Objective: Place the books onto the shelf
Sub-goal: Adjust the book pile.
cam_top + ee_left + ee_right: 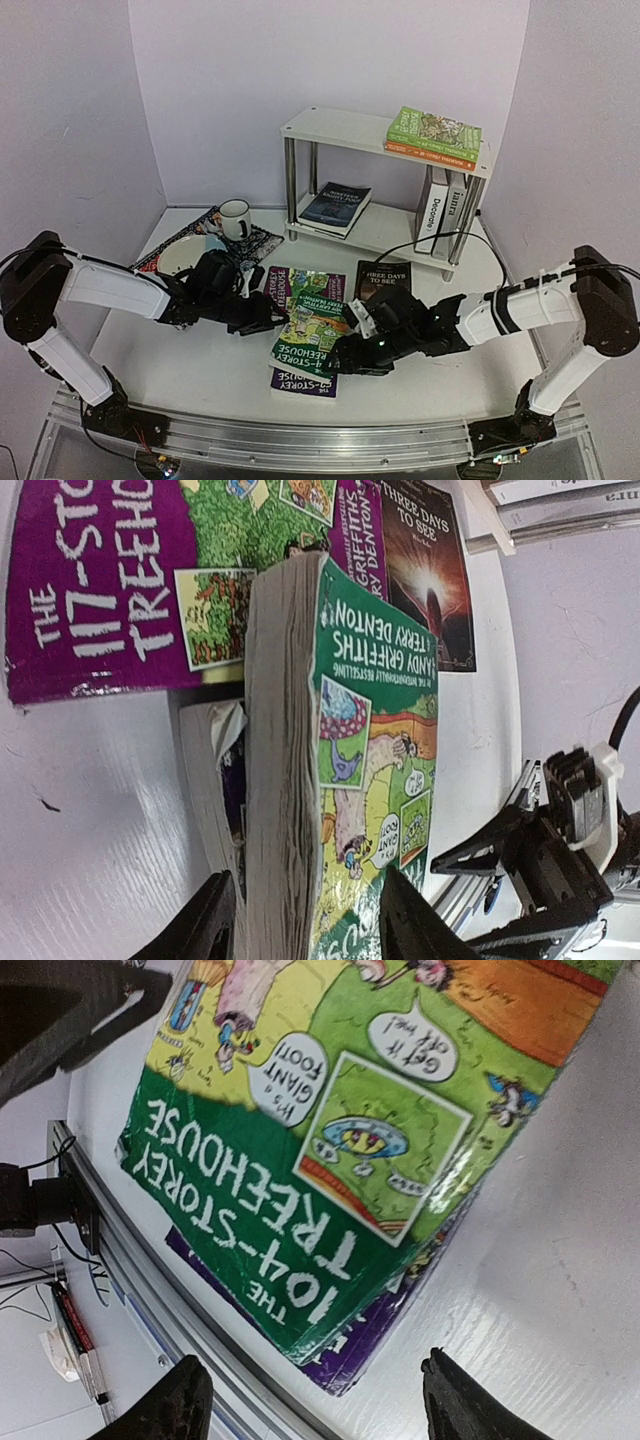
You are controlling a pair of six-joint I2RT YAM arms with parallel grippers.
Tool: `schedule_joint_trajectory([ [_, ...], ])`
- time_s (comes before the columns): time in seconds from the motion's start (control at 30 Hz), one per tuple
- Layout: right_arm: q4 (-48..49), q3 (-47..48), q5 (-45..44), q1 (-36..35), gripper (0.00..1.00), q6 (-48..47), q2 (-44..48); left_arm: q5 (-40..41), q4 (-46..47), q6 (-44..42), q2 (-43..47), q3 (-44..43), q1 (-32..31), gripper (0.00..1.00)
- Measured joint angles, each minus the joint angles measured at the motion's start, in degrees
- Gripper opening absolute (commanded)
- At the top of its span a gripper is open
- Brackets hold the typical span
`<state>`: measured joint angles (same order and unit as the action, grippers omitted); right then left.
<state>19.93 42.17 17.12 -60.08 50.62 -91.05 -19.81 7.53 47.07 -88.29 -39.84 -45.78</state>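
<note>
A thick green book [310, 335] lies tilted on a purple book [303, 380] at the table's front middle. My left gripper [262, 312] straddles its page edge [283, 780]. One finger [205, 925] sits a sliver off the pages and the other [410, 920] is over the cover; the jaws are partly closed. My right gripper [345, 355] is open, its fingertips [185, 1400] wide apart just off the green book's corner [300, 1290]. Another purple book [305, 287] and a black book [383, 280] lie flat behind. The shelf [330, 125] holds green and orange books [433, 133], a dark book [335, 207] and white upright books [440, 215].
A white mug [234, 218] and a plate [185, 255] sit on a dark patterned placemat [262, 240] at the back left. The metal rail [300, 430] runs along the near edge. A black cable [440, 240] loops from the right arm toward the shelf.
</note>
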Motion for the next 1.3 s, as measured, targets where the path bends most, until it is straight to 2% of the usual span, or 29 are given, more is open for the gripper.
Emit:
schedule_joint_trajectory([
  [0.27,1.75,0.0,-3.29,-2.23,0.71,0.47,-0.01,-0.08,-0.17,-1.81,-0.44,-0.96,3.12,0.46],
  [0.47,2.26,0.02,-4.21,-2.7,0.71,0.69,-1.19,-0.74,-0.51,-3.47,-2.88,-3.89,6.11,0.49],
  [0.8,2.41,2.1,-4.57,-4.54,0.7,0.86,-4.41,-4.08,-1.03,-5.2,-9.67,-6.29,6.35,0.49],
  [1.0,2.44,2.25,-5.13,-4.61,0.7,0.87,-4.41,-5.39,-1.5,-5.73,-10.3,-7.47,6.34,0.42],
  [1.3,2.42,2.41,-5.67,-4.63,0.61,0.96,-4.41,-9.29,-0.94,-6.58,-12.91,-9.72,6.34,0.37],
])
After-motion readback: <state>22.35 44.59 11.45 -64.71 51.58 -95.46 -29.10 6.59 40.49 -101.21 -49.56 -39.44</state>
